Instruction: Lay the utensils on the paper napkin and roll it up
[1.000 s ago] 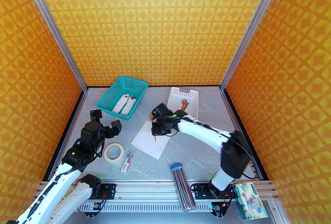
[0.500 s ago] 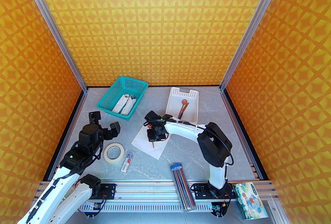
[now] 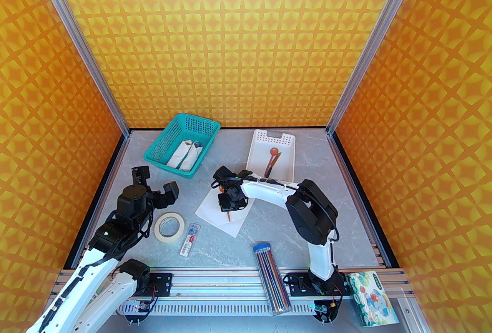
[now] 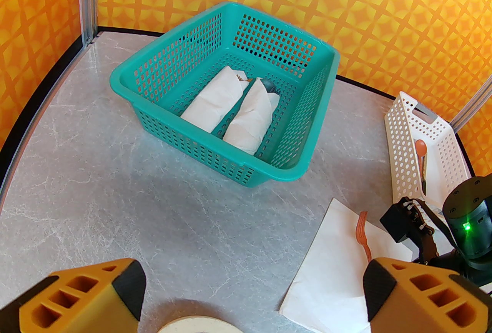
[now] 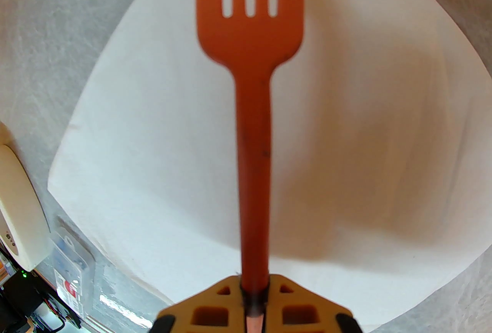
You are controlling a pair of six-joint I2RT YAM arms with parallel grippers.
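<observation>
Fork (image 5: 251,112): clamped at its handle end between the fingers of my right gripper (image 5: 253,297), with the tines pointing away from the wrist. It hangs low over the napkin (image 5: 365,131). I cannot tell whether it touches the paper.
Napkin: lies flat on the table mid-scene, one corner towards the far side, with the tape roll (image 3: 168,227) to its left.
Spoon (image 3: 273,150) and knife (image 3: 276,158): side by side in the white tray (image 3: 275,137), far and right of the napkin.
Left gripper (image 3: 155,180): fingers wide apart, holding nothing, at the left just beyond the tape roll.
Step in hand: I am laying the first of three pieces on the paper, so by my reckoning the task is at an early stage.
Next move: I would settle the fork flat near the sheet's middle, part the fingers, and lift straight up.
Risk: thin paper may shift or lift with the fingers, so I would rise slowly before heading to the tray.
</observation>
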